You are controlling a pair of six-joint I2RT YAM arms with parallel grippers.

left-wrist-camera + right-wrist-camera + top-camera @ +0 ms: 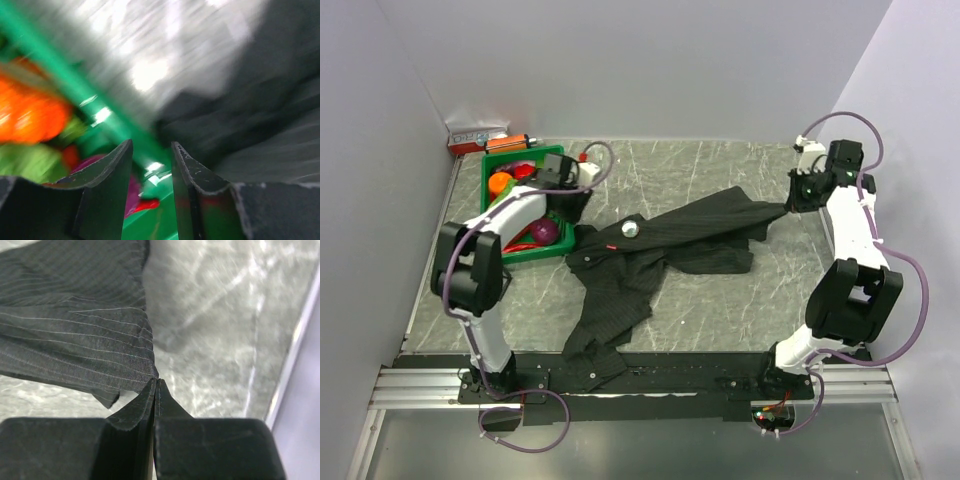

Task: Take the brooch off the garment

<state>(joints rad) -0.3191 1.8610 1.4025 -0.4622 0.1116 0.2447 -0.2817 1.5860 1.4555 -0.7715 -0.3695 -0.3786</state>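
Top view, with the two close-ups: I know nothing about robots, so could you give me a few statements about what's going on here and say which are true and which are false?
1. The right pincer is shut on an edge of the shirt. True.
2. The brooch lies in the green bin. False: the round silvery brooch sits on the shirt, outside the bin.
3. The left pincer grips the brooch. False: its jaws stand apart with nothing between them, above the bin's edge.
4. The bin holds an orange thing and a purple thing. True.
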